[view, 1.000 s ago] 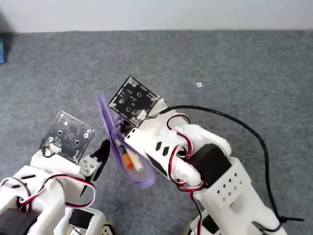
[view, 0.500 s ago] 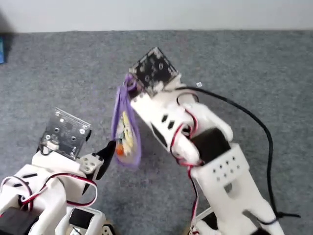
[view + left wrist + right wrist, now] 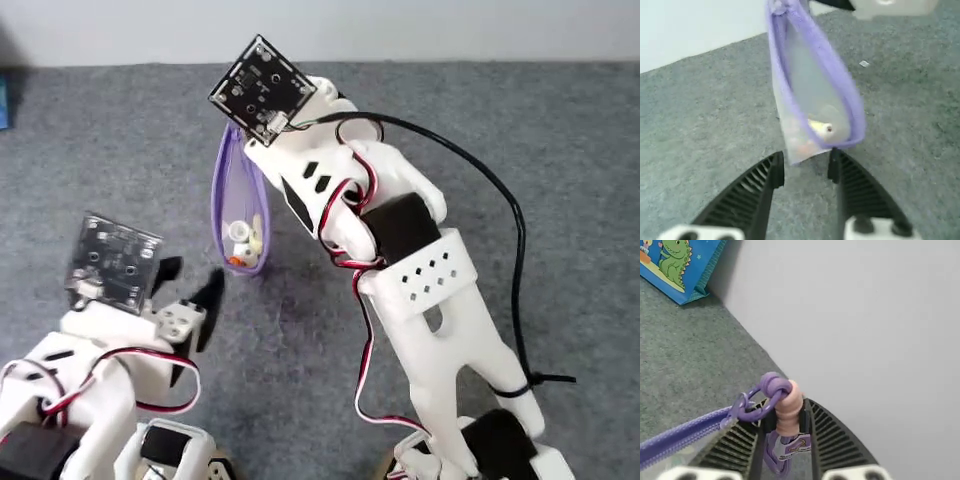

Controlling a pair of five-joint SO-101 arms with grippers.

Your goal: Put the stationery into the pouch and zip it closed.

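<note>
— Since one second ago, the right gripper [image 3: 782, 412] has swung the pouch [image 3: 240, 215] up, toward the wall.
— What does it grip?
— It is clenched on the zipper pull [image 3: 776, 390], so the pouch hangs in the air. The left gripper [image 3: 805, 165] is released, just under the pouch.
— And the stationery [image 3: 819, 128]?
— Already inside, at the bottom. Whether the zip is fully closed, I cannot tell.

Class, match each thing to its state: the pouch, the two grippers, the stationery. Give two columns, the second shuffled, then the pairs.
1 pouch
2 left gripper
3 right gripper
4 stationery

A open, near the pouch's lower end
B shut on the pouch's top end
C hanging in the air
D inside, at the bottom

Pairs: 1-C, 2-A, 3-B, 4-D
</note>
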